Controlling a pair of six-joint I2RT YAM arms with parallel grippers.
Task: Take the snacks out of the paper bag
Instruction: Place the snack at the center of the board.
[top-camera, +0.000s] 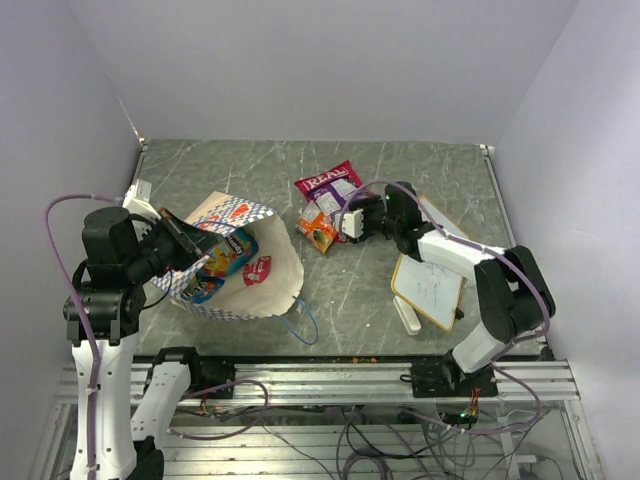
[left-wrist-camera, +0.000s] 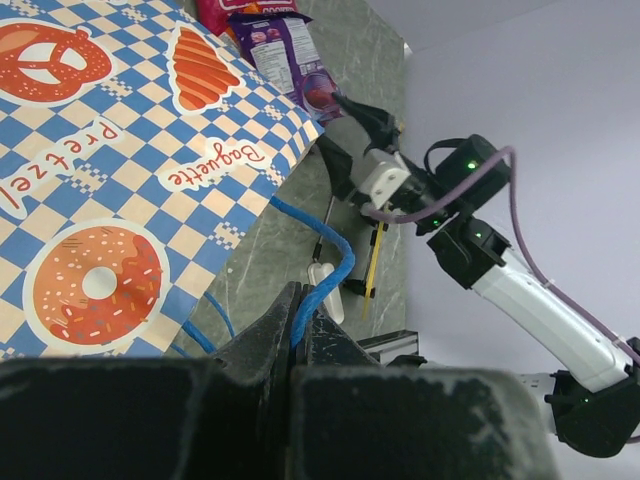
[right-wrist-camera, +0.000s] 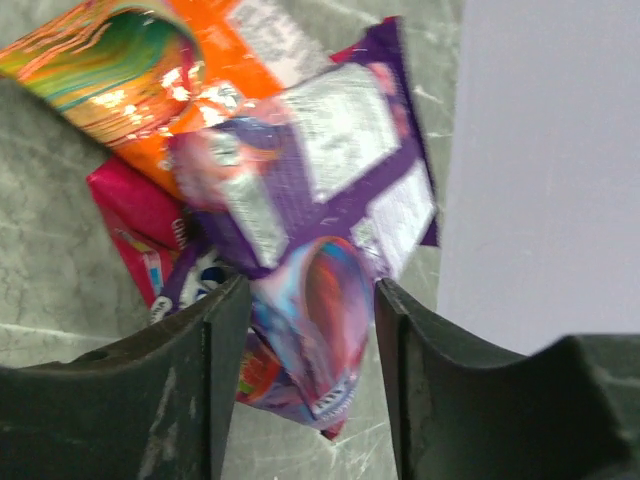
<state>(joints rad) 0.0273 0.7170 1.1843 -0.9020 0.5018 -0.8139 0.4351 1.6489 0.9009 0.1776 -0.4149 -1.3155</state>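
The checkered paper bag (top-camera: 270, 215) lies on its side at the left, mouth open toward the camera. A blue-green packet (top-camera: 226, 254) and a small red packet (top-camera: 257, 270) lie inside it. My left gripper (top-camera: 188, 243) is shut on the bag's blue string handle (left-wrist-camera: 330, 270); in the left wrist view (left-wrist-camera: 300, 302) the bag's outside (left-wrist-camera: 130, 170) fills the left. On the table are a red bag (top-camera: 326, 181), a purple packet (top-camera: 345, 199) and an orange packet (top-camera: 318, 233). My right gripper (top-camera: 351, 222) (right-wrist-camera: 310, 292) is open, its fingers still above the purple packet (right-wrist-camera: 330, 150).
A wood-framed whiteboard (top-camera: 432, 278) lies under the right forearm, with a thick white block (top-camera: 408, 318) at its near edge. The bag's second blue handle (top-camera: 305, 322) trails on the table toward the front rail. Grey walls close in on three sides.
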